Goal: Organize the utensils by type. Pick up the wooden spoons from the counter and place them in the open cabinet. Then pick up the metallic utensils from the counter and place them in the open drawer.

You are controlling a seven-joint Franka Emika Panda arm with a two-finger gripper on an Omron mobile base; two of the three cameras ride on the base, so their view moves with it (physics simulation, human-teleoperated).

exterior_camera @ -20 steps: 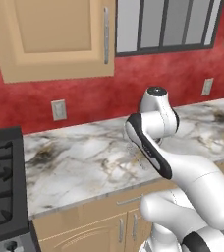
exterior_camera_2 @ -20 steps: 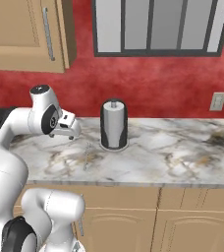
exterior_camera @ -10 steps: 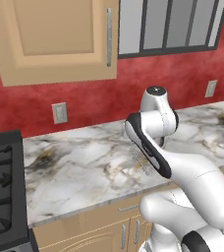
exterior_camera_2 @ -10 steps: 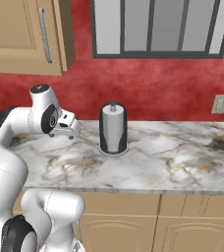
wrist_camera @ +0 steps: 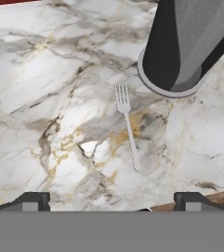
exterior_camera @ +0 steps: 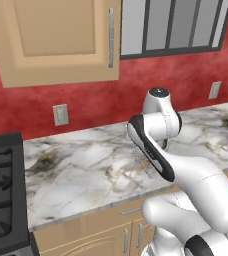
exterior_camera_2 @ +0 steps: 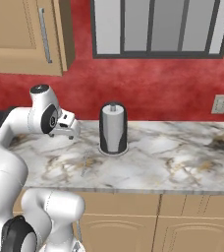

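Observation:
A small silver fork (wrist_camera: pixel 127 125) lies flat on the marble counter (wrist_camera: pixel 45 98), tines toward the dark base of a paper-towel holder (wrist_camera: pixel 192 44). In the hand view my gripper (wrist_camera: pixel 113 202) hangs above it, open, with nothing between the tips. In the right base view the gripper (exterior_camera_2: pixel 70 134) hovers over the counter (exterior_camera_2: pixel 173 157), left of the fork (exterior_camera_2: pixel 86 164). The fork (exterior_camera: pixel 142 162) shows faintly in the left base view beside my arm. The wooden spoons, the open cabinet and the open drawer are out of view.
The paper-towel holder (exterior_camera_2: pixel 113 129) stands upright just right of the gripper. A black stove (exterior_camera: pixel 1 200) borders the counter on the left. A shut wall cabinet with a silver bar handle (exterior_camera: pixel 56 40) hangs overhead, beside a window (exterior_camera: pixel 181 25).
Both base pictures have shifted slightly as a whole, so the camera moved a little. The arm keeps its pose and the gripper stays open.

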